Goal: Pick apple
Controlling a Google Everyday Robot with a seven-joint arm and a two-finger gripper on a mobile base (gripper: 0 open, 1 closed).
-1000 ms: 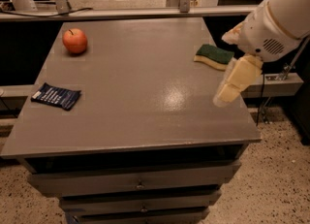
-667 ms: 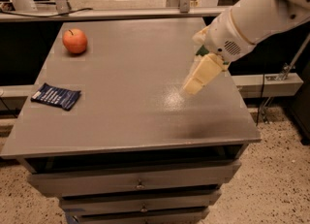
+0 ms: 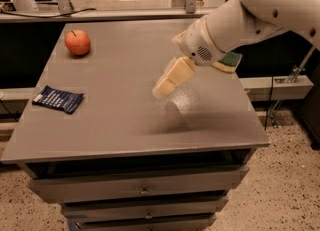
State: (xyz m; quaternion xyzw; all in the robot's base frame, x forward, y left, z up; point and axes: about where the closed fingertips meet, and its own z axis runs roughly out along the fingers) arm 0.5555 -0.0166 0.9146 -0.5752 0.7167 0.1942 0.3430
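**Bystanders on the grey cabinet**

Gripper (image 3: 164, 87) over the middle of the grey tabletop (image 3: 125, 120). Well to its left, near the table's edge: dark blue packet (image 3: 57, 99), lying flat. Close behind on its right: green-and-yellow sponge (image 3: 229, 61), only partly in view. Below, along the front: drawers (image 3: 145, 187) with small knobs.

One apple (image 3: 77, 42), one blue packet (image 3: 58, 99), one green sponge (image 3: 229, 61) and one tool (image 3: 161, 90) above the single table (image 3: 125, 125).

Dim overhead light glares on the table (image 3: 110, 125), casting a soft shadow beneath the gripper (image 3: 161, 89) mid-table.
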